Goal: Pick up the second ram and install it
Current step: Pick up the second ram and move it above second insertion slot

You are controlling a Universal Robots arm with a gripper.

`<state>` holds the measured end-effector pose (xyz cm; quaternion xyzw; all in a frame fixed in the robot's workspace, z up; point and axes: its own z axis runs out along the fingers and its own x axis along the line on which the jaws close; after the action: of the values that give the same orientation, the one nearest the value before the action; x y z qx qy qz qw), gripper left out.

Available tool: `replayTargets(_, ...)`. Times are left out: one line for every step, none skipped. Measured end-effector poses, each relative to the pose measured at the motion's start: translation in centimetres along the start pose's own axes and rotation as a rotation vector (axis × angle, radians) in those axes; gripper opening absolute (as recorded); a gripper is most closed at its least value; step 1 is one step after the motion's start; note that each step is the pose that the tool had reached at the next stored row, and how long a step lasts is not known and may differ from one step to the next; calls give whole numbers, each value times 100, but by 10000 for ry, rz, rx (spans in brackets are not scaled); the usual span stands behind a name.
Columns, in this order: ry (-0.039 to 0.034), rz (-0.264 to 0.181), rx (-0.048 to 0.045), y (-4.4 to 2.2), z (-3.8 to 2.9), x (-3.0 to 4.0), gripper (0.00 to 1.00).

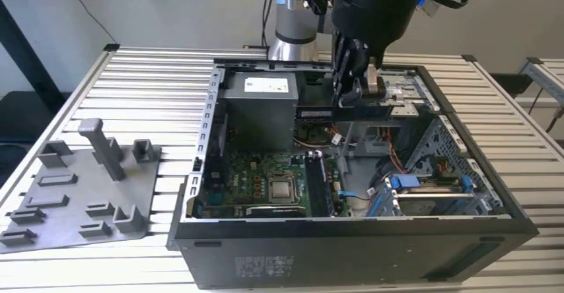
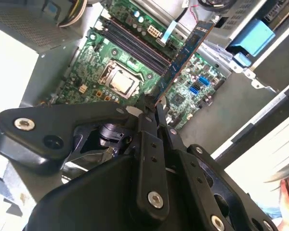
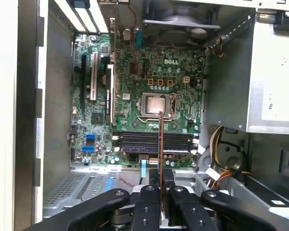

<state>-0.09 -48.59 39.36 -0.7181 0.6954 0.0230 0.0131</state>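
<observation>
The pincer (image 3: pixel 162 179) is clamped tight on the second ram (image 3: pixel 161 139) near its middle, which juts out level on both sides of its fingers. Below the pincer, inside the open computer case (image 1: pixel 352 243), lie the motherboard (image 3: pixel 130 67) and its memory slots (image 3: pixel 135 142), not touching the stick.

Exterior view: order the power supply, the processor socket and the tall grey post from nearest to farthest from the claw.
1. Grey power supply, just to the exterior view's left of the claw, which grips the second ram.
2. Processor socket, lower down on the motherboard.
3. Tall grey post, far to the exterior view's left.
</observation>
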Motion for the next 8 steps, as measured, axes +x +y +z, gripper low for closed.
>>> replayTargets(0, 2, 1, -1, 2, -32, 14)
replayTargets(-1, 4, 2, -2, 4, -62, 14)
replayTargets(-1, 8, 4, -3, 5, -88, 14)
replayTargets(-1, 18, 6, -4, 7, -108, 14)
replayTargets(0, 33, 8, -4, 8, -124, 14)
replayTargets(-1, 59, 13, -5, 9, -132, 14)
replayTargets(-3, 119, 18, -6, 11, -135, 14)
replayTargets(-5, 216, 24, -5, 13, -135, 14)
